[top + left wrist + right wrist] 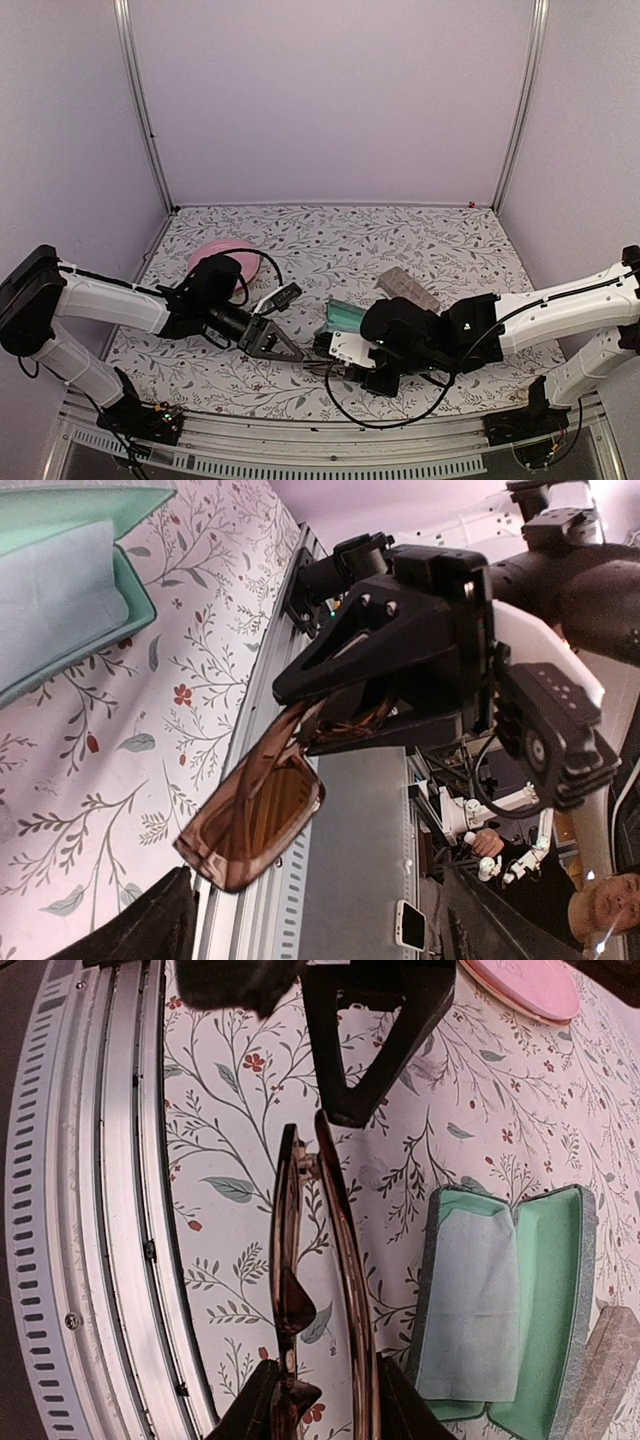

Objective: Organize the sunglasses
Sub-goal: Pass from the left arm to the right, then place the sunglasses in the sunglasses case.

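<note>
Sunglasses (255,815) with reddish-brown lenses in a thin dark frame, held clear of the bench (330,240) close to its near edge, just inside the ribbed metal rail (110,1210). Clamped at one end between the fingers of the right end effector (322,1405), lenses reaching out toward the left arm. Left end effector (288,322) with jaws spread wide, one lens between them, contact with either finger impossible to judge. Bench covered in a white sheet printed with grey leafy sprigs and small red flowers. Just beside the held pair, toward the back, an open case (552,1260) lined in mint green, lying flat with a pale blue cloth (470,1300) inside. Grey-brown case (408,287) just behind it; pink rounded thing (222,255) behind the left arm. Plain pale lilac walls (330,100) on three sides, aluminium posts (145,110) at the back corners.
</note>
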### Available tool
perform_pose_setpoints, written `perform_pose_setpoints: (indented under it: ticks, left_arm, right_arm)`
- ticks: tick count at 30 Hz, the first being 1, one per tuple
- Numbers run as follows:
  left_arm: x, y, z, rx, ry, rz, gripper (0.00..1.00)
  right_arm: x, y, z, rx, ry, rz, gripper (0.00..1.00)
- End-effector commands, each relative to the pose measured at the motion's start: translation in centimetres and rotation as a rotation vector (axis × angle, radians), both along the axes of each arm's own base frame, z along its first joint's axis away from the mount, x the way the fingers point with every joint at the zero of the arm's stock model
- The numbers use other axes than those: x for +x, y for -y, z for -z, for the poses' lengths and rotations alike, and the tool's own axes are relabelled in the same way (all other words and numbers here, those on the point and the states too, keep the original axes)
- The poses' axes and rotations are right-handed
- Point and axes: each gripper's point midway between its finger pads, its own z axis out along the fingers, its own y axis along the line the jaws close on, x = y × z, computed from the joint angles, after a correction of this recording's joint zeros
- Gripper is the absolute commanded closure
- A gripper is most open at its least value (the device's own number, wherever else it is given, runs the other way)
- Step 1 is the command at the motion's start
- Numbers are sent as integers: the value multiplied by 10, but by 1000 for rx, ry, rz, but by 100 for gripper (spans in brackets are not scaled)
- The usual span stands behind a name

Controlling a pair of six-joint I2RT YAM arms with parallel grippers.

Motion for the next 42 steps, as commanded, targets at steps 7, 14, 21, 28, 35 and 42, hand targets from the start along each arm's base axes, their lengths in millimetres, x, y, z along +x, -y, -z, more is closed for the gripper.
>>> perform_pose_setpoints:
  ticks: [7,14,21,28,35,42]
  left_arm:
    - [21,-17,-3,-15,51,-98,15]
    - [24,-20,0,3,69,-122,16]
    - [26,-20,0,4,74,-130,16]
    - [26,-20,1,7,75,-132,17]
    - [26,-20,0,4,77,-128,17]
    - [25,-20,-1,1,79,-128,17]
  right_arm:
    - [35,15,-4,168,-154,119,69]
    - [63,20,2,244,-255,236,70]
    - [84,20,17,274,-335,380,70]
    - [94,19,26,325,-367,483,70]
    - [98,23,41,334,-397,544,70]
    - [104,25,48,345,-417,581,70]
